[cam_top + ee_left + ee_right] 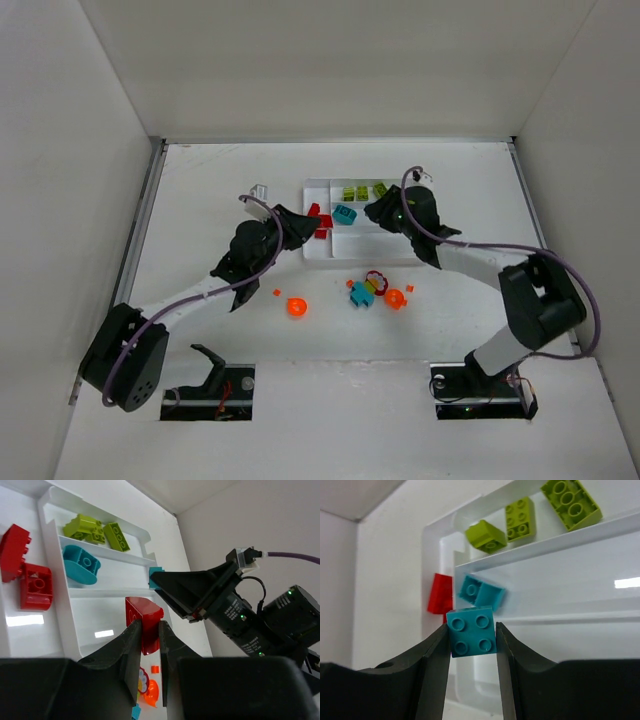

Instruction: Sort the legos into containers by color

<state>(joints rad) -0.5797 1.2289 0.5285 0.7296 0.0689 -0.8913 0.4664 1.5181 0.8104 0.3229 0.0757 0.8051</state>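
The left pincer [149,629] was clamped on a red rounded brick [143,616], held upright between its dark fingers above the white tray [350,250], over the narrow side slot close to a divider. The right pincer [472,636] was closed on a teal square brick [471,626] with four studs facing the wrist camera, gripped by its two sides and raised just above the tray near the middle long slot. In the left wrist view the two pincers sat near each other over the tray, apart and not touching. The tray lay toward the far middle of the counter [220,200]. Its narrow side slot held two red bricks [36,585], lying just beside each other. The middle long slot held one teal rounded piece [81,564], tilted on its side. The far long slot held three yellow-green bricks [520,515], close together in a loose row. On the counter just near of the tray lay loose legos: an orange rounded piece [296,307], a teal piece [360,295] touching a red-and-yellow bit [376,281], another orange rounded piece [396,298] just beside them, and a tiny orange bit [277,292].
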